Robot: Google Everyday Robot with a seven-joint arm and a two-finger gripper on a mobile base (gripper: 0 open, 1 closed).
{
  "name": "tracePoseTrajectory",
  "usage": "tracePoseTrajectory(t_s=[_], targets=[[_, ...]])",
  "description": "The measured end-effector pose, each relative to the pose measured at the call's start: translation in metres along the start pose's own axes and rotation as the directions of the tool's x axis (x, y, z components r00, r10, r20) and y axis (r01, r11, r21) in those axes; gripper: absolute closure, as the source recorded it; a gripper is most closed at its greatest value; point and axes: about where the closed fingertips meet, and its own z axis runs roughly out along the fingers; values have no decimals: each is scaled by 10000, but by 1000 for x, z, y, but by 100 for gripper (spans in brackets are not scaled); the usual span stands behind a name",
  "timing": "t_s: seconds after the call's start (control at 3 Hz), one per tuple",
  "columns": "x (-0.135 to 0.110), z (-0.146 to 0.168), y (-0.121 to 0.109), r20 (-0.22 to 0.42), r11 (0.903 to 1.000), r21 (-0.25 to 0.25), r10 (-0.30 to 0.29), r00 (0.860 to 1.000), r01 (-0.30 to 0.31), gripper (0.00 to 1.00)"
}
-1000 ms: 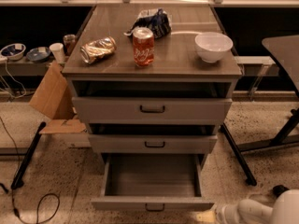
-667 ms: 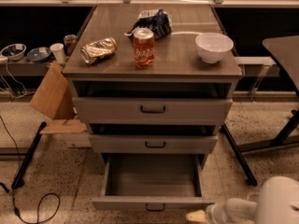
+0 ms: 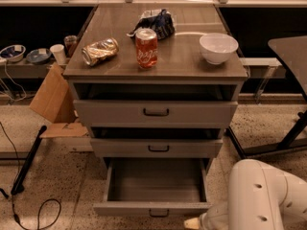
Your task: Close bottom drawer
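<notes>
The bottom drawer [image 3: 154, 186] of the grey cabinet [image 3: 156, 111] is pulled far out. Its plain grey box is empty inside, and its flat front with a small dark bar handle [image 3: 158, 213] sits near the lower edge of the camera view. My gripper [image 3: 193, 223] is at the bottom edge, just below the right part of the drawer front. Only its pale tip shows. My white arm [image 3: 266, 198] fills the lower right corner. The middle drawer [image 3: 156, 147] and top drawer [image 3: 155, 112] stand slightly out.
On the cabinet top are a red soda can [image 3: 146, 48], a crushed can [image 3: 100, 51], a dark chip bag [image 3: 156, 23] and a white bowl [image 3: 218, 47]. A cardboard box [image 3: 53, 97] and cables lie at the left. A dark table and its leg [image 3: 292, 128] stand at the right.
My arm has come further into view at the lower right, and the gripper has moved left below the right part of the bottom drawer's front. The drawer has not moved.
</notes>
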Motion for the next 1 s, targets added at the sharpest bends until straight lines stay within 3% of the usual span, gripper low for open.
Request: tracePoseTrajectory(t_s=[0.33,0.67,1.0], targets=[[-11,2,-27,368,9868,1562,382,9986,-435,0],[-27,-5,-46,1097,9713,2052,992,9890,-1201,0],[-32,-10,-51,1448,9650,1945,1492,9781,-1760,0]])
